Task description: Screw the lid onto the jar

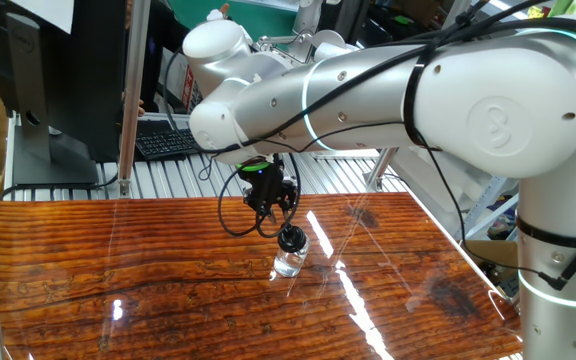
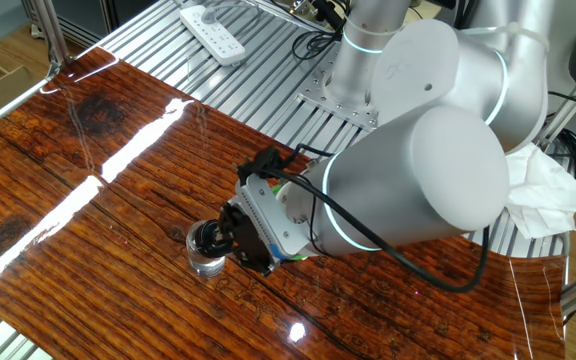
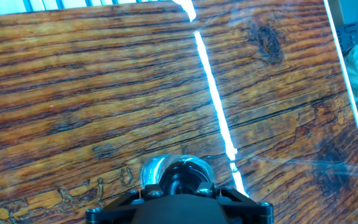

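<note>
On the worktop [image 1: 118, 280] the left part is bare wood with light stripes. Near the middle stands the jar [image 1: 288, 263], upright, and the lid [image 1: 292, 239] sits on its mouth. The claw [image 1: 284, 236] comes down tilted from above; its fingers seem narrowed around the lid, but a firm grip I cannot tell. I judge the step is seating and turning the lid. The next move needs a secure hold and rotation without tipping the jar.
</note>
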Controlling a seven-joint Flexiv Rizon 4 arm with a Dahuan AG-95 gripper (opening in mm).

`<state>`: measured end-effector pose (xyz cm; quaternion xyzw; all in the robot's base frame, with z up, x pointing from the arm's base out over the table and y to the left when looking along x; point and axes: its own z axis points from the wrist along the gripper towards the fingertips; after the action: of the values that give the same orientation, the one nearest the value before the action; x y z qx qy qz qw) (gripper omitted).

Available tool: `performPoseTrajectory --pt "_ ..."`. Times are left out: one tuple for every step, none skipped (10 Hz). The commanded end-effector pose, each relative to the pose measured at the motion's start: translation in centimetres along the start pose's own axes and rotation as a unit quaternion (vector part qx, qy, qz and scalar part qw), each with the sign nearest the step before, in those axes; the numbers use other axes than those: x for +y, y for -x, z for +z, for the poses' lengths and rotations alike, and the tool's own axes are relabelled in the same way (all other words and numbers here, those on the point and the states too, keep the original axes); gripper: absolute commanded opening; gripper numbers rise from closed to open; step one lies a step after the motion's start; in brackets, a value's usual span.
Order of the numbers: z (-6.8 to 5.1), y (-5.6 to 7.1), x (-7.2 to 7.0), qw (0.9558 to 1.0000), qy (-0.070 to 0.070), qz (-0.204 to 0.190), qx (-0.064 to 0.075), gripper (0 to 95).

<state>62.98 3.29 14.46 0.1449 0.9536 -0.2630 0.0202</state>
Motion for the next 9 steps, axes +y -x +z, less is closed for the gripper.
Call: performPoseTrajectory --pt "-0.06 -0.01 -0.01 1.0000 -0.001 0.001 0.000 38.0" --pt "-0.04 0.00 -0.02 1.0000 -0.001 0.002 0.001 38.0" --pt "-0.03 0.00 -0.02 1.0000 -0.001 0.003 0.001 38.0" --pt "-0.01 0.01 -0.03 1.0000 0.000 0.002 0.001 38.0" --pt "0.07 0.05 -0.06 1.0000 0.000 0.001 0.001 38.0" --pt "0.20 0.11 -0.11 1.0000 0.000 -0.001 0.001 38.0" --pt "0.28 0.14 -0.15 1.0000 0.000 -0.001 0.000 38.0" --pt "0.32 0.15 -0.16 1.0000 0.000 -0.001 0.000 38.0" --pt "0.33 0.15 -0.15 1.0000 0.001 -0.001 0.000 38.0"
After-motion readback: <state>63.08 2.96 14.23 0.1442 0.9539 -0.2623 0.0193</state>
